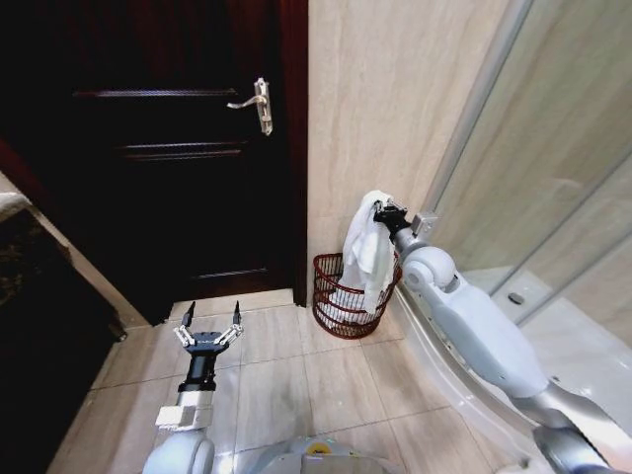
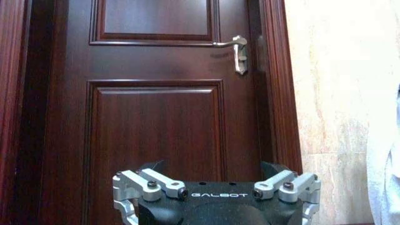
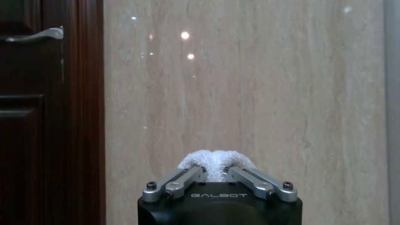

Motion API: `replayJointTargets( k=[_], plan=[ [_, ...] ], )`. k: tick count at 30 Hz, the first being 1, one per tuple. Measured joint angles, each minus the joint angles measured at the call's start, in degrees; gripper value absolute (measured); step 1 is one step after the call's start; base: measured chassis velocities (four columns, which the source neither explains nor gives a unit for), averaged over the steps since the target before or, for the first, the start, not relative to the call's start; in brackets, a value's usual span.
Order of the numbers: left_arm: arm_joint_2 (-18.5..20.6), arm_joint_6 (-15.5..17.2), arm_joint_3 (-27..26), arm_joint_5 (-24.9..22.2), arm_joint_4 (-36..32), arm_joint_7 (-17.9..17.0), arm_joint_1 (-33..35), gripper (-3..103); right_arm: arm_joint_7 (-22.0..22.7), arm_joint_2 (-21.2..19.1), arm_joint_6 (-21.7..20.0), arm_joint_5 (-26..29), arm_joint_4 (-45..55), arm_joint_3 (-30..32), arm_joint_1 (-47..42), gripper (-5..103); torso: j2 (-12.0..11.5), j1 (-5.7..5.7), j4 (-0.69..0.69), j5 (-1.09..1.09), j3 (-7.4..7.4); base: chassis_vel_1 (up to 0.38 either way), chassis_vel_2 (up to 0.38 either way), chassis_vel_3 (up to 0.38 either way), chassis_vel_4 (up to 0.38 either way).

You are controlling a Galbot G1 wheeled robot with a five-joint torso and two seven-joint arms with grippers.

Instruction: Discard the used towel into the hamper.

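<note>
A white towel (image 1: 368, 252) hangs from my right gripper (image 1: 387, 213), which is shut on its top fold above the hamper (image 1: 331, 314). The hamper is a small dark red wire basket on the floor against the beige wall, and the towel's lower end drapes over its right rim. In the right wrist view the towel (image 3: 216, 161) bulges between the closed fingers (image 3: 181, 180). My left gripper (image 1: 208, 323) is open, low over the floor tiles, left of the hamper and facing the door.
A dark wooden door (image 1: 168, 148) with a silver handle (image 1: 259, 104) stands behind and left of the hamper. A glass shower screen (image 1: 553, 178) and its curved base run along the right. Tiled floor (image 1: 286, 385) lies in front.
</note>
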Motion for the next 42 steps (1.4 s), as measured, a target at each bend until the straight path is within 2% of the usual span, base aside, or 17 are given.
replayJointTargets(
  k=[4,7,8,11,12,15,17,21,23,26,32,35,38,42],
  plan=[
    [0.15,0.01,0.04,0.00,0.00,0.02,-0.12,100,-2.42,-1.69,0.95,0.43,0.08,2.68,-1.80,4,0.02,0.00,0.00,0.00,0.00,0.024,0.025,-0.032,-0.020],
    [0.33,0.05,-0.12,-0.12,0.04,0.06,-0.19,100,-9.40,-4.88,2.80,0.51,-0.16,7.45,-5.29,4,0.04,0.00,-0.02,0.01,0.00,0.000,0.000,0.000,0.000],
    [0.33,0.05,-0.12,-0.12,0.04,0.06,-0.19,100,-9.40,-4.88,2.80,0.51,-0.16,7.45,-5.29,4,0.04,0.00,-0.02,0.01,0.00,0.000,0.000,0.000,0.000],
    [0.55,0.11,0.11,0.02,0.70,0.12,-0.38,100,-14.81,-7.06,6.49,0.00,-0.55,10.73,-9.92,4,0.05,0.00,-0.05,0.02,0.01,0.000,0.000,0.000,0.000],
    [0.55,0.11,0.11,0.02,0.70,0.12,-0.38,100,-14.81,-7.06,6.49,0.00,-0.55,10.73,-9.92,4,0.05,0.00,-0.05,0.02,0.01,0.000,0.000,0.000,0.000],
    [0.64,0.48,0.85,0.51,0.97,0.14,-0.62,100,-18.37,-5.98,11.26,-2.77,-0.69,12.45,-14.22,4,0.05,0.01,-0.04,0.02,0.02,0.000,0.000,0.000,0.000],
    [0.65,0.56,0.91,0.56,0.97,0.14,-0.63,100,-18.65,-5.52,11.74,-3.49,-0.63,12.67,-14.71,4,0.05,0.01,-0.03,0.01,0.02,0.000,0.000,0.000,0.000],
    [0.77,1.28,1.12,0.69,0.77,0.07,-0.58,100,-17.40,-1.30,12.47,-7.29,2.01,13.67,-16.02,4,0.05,0.01,-0.01,-0.01,0.02,0.000,0.000,0.000,0.000],
    [0.60,1.47,1.07,0.67,0.73,-0.09,-0.58,100,-13.90,1.46,9.14,-8.40,4.01,13.74,-14.41,4,0.06,0.01,-0.01,-0.01,0.03,0.000,0.000,0.000,0.000],
    [0.55,1.47,0.96,0.66,0.69,-0.19,-0.34,100,-12.22,3.13,7.83,-9.14,4.53,13.74,-12.33,4,0.06,0.01,0.00,-0.01,0.03,0.000,0.000,0.000,0.000],
    [0.51,1.14,0.58,0.74,0.66,-0.22,0.56,100,-12.05,4.86,7.07,-11.23,2.39,13.38,-6.35,4,0.07,0.02,0.00,-0.01,0.03,0.000,0.000,0.000,0.000],
    [0.39,0.75,0.44,0.83,0.89,-0.22,0.78,100,-13.23,5.62,8.22,-12.17,-1.05,12.95,-3.30,4,0.07,0.02,-0.01,0.00,0.03,0.000,0.000,0.000,0.000],
    [0.46,0.48,0.10,0.84,1.18,-0.27,0.86,100,-15.83,7.80,12.37,-15.40,-7.86,12.37,-0.89,4,0.07,0.02,0.00,0.01,0.04,0.000,0.000,0.000,0.000],
    [0.64,0.48,0.09,0.82,1.17,-0.31,0.78,100,-17.77,9.52,15.56,-16.65,-12.48,12.49,-0.67,4,0.07,0.02,-0.01,0.01,0.04,0.000,0.000,0.000,0.000]
  ],
)
